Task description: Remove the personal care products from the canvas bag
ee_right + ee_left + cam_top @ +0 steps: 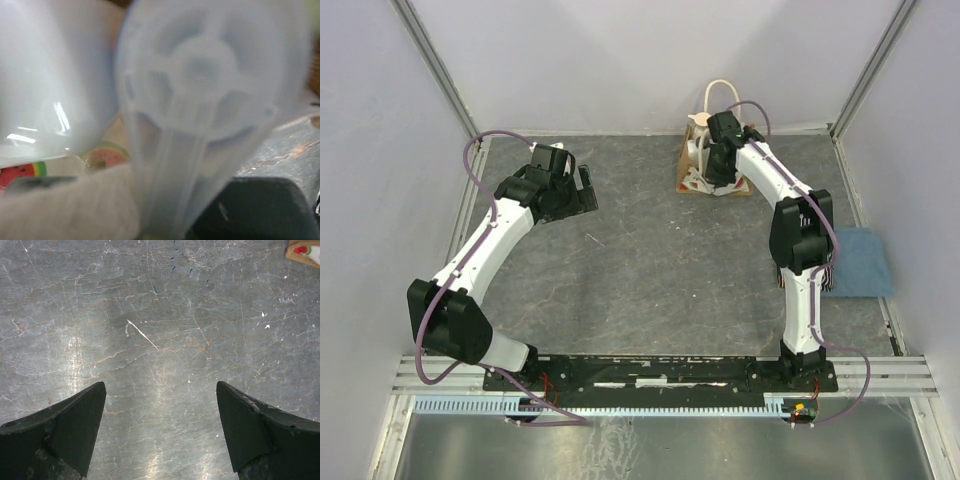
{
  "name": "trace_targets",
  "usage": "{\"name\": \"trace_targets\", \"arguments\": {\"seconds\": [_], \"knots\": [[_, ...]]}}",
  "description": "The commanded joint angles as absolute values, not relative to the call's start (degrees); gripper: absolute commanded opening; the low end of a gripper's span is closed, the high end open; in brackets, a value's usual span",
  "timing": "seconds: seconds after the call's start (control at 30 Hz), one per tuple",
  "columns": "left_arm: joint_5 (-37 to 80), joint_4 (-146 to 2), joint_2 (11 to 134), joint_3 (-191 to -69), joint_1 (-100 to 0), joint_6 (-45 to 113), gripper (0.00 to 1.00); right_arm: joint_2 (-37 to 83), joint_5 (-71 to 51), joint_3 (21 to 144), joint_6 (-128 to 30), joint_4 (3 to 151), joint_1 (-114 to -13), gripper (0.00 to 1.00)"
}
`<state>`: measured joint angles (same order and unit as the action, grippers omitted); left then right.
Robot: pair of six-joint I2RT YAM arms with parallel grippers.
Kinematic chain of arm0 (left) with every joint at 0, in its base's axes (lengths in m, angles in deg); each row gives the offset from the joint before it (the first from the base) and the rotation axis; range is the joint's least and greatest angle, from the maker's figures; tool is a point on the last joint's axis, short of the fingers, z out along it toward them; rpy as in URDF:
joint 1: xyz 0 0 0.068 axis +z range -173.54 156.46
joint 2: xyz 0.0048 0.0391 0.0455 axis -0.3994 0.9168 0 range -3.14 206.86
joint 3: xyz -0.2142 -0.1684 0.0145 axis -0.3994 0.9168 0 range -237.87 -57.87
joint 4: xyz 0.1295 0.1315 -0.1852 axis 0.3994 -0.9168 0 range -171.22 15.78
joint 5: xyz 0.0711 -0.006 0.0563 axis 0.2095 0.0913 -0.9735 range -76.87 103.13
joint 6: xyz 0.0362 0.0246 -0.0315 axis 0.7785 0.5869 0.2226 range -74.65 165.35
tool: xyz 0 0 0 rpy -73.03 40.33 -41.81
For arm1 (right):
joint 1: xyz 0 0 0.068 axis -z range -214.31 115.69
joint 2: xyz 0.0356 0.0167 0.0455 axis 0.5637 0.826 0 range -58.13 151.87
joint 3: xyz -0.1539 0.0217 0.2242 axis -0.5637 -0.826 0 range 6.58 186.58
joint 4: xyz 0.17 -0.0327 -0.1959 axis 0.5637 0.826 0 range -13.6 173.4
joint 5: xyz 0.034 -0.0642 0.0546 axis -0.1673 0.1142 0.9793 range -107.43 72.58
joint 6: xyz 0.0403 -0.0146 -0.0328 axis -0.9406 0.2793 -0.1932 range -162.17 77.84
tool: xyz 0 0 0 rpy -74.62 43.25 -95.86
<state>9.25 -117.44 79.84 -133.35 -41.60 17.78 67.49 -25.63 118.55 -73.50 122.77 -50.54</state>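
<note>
The canvas bag (686, 186) stands at the back of the table, just right of centre, with its cream loop handle (718, 92) up. A corner of the bag shows in the left wrist view (299, 254). My right gripper (720, 160) reaches down into the bag. Its view is blurred and filled by whitish translucent bottles: one (200, 75) lies between the fingers, and another (50, 75) is at the left. A dark finger (260, 210) shows beside the bottle; cream fabric (65, 210) hides the other. My left gripper (582, 190) (161, 405) is open and empty over bare table.
A blue folded cloth (855, 262) lies at the table's right edge beside the right arm. Grey walls and metal frame posts close in the table at the back and sides. A watermelon print (105, 156) shows inside the bag.
</note>
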Motion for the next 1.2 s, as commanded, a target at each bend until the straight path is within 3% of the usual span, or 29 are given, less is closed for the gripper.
{"name": "trace_targets", "arguments": {"seconds": [0.0, 0.27, 0.6, 0.67, 0.8, 0.87, 1.17], "knots": [[9.8, -116.3, 79.1, -136.2, -41.4, 17.2, 0.97, 62.5, -17.5, 119.3, -69.4, 127.3, -59.6, 0.02], [8.8, -116.5, 78.6, -136.3, -41.3, 17.2, 0.97, 56.1, -14.4, 116.5, -68.1, 130.4, -69.5, 0.02], [7.3, -117.1, 78.1, -138.6, -40.6, 18.0, 0.97, 31.8, -8.8, 88.8, -69.2, 132.8, -72.3, 0.05], [7.2, -117.0, 78.2, -139.2, -40.4, 17.9, 0.97, 27.0, -10.4, 84.5, -69.1, 133.6, -72.3, 0.17], [10.7, -115.4, 78.9, -139.0, -40.4, 16.4, 0.97, 22.0, -16.5, 81.4, -68.4, 135.3, -72.3, 0.70], [13.8, -114.4, 79.3, -138.4, -40.4, 15.2, 0.96, 22.0, -16.5, 81.2, -68.5, 134.7, -72.2, 0.77], [21.9, -114.3, 73.2, -135.1, -40.5, 15.0, 0.86, 24.1, -23.2, 87.5, -68.5, 137.4, -72.2, 0.78]]}}
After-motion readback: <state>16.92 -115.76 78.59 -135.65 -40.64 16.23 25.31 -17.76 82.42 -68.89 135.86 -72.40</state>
